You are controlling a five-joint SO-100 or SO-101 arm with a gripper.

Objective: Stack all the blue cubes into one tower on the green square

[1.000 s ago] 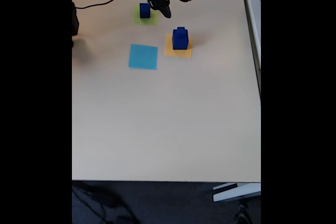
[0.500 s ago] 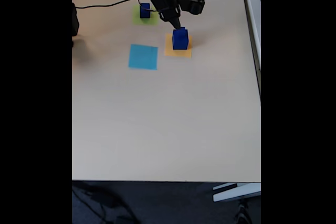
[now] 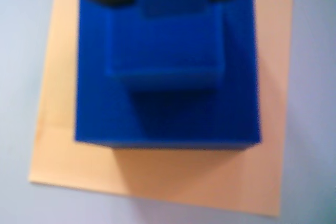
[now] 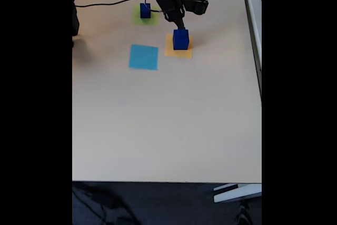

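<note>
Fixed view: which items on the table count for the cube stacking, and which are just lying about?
Job:
- dark-blue cube on the lime-green flat square
- stepped stack of dark-blue cubes on the orange-yellow flat square
- the arm's tool, just above that stack

Lying about:
- light-blue flat square
- black cable
</note>
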